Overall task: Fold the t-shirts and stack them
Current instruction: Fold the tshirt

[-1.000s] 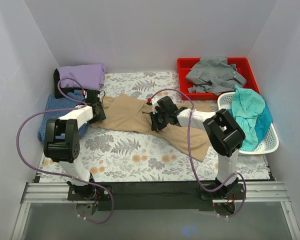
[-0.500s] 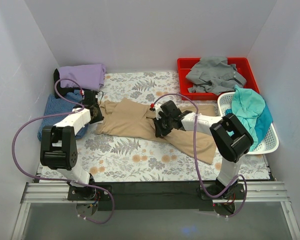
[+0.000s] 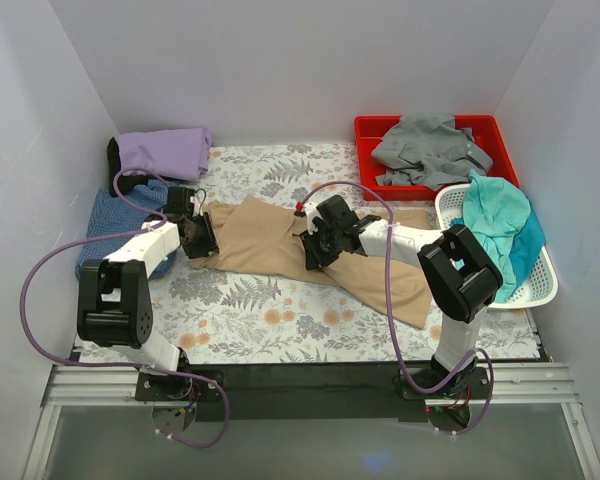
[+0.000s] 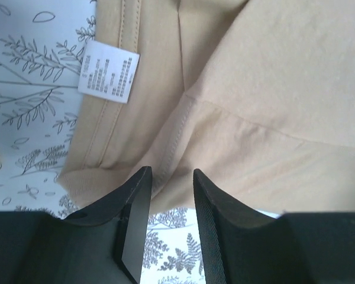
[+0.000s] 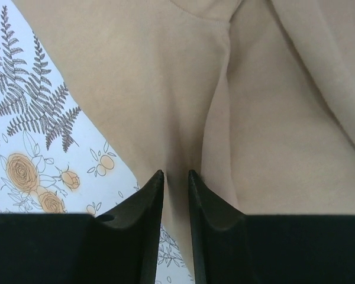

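Where walls [image 3: 280, 70] enclose — floral table [image 3: 250, 305], tan t-shirt [image 3: 260, 235]

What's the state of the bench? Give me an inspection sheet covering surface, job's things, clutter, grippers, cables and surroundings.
Surface: table with a fern-and-flower print.
Job's things: tan t-shirt lies crumpled across the middle. The lavender t-shirt is folded at far left, with the blue t-shirt just nearer. The grey t-shirt is heaped in the red tray, and the teal t-shirt in the white basket.
Clutter: nothing seen.
Grippers: left gripper is part open just over the tan t-shirt near its label. The right gripper is part open over a fold in its middle.
Cables: purple cables loop off both arms, above the cloth.
Surroundings: white walls on three sides.
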